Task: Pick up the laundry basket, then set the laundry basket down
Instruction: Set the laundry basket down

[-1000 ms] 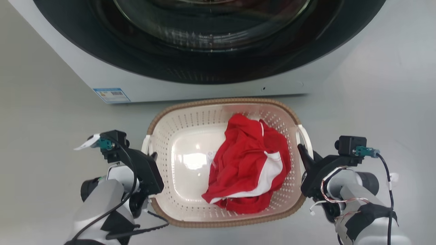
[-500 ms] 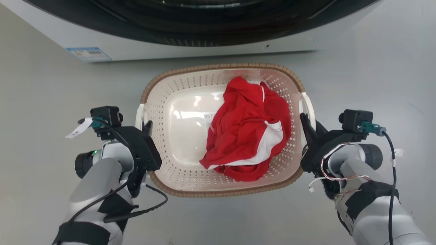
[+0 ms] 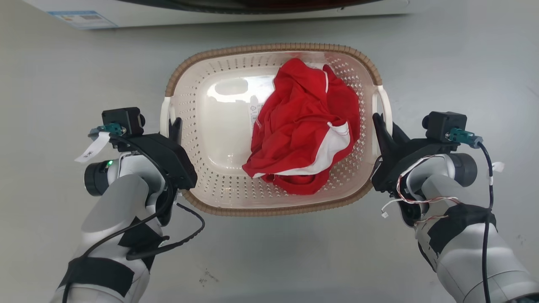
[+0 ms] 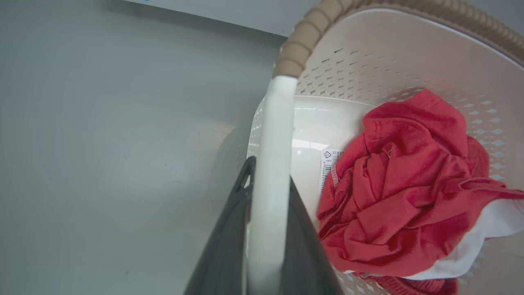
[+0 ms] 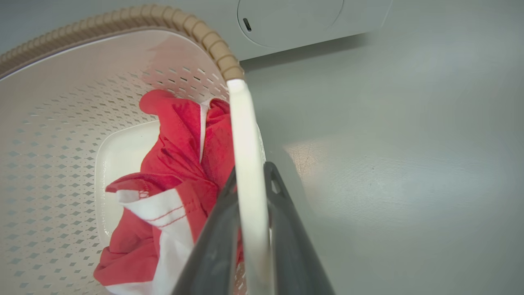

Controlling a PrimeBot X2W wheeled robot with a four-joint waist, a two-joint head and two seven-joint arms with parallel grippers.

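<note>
Left pincer (image 3: pixel 174 126) squeezes the nine o'clock handle (image 3: pixel 164 113) of the laundry basket (image 3: pixel 269 209); right pincer (image 3: pixel 379 124) squeezes the three o'clock handle (image 3: pixel 387 105). Its long side stretches between them.

Laundry basket (image 3: pixel 198 126) with red-and-white garment (image 3: pixel 303 139), left pincer (image 3: pixel 174 126) and right pincer (image 3: pixel 381 126) at its sides.

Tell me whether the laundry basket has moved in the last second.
Yes. The laundry basket has come away from the washing machine, toward the robot; the gap between them has widened.
</note>
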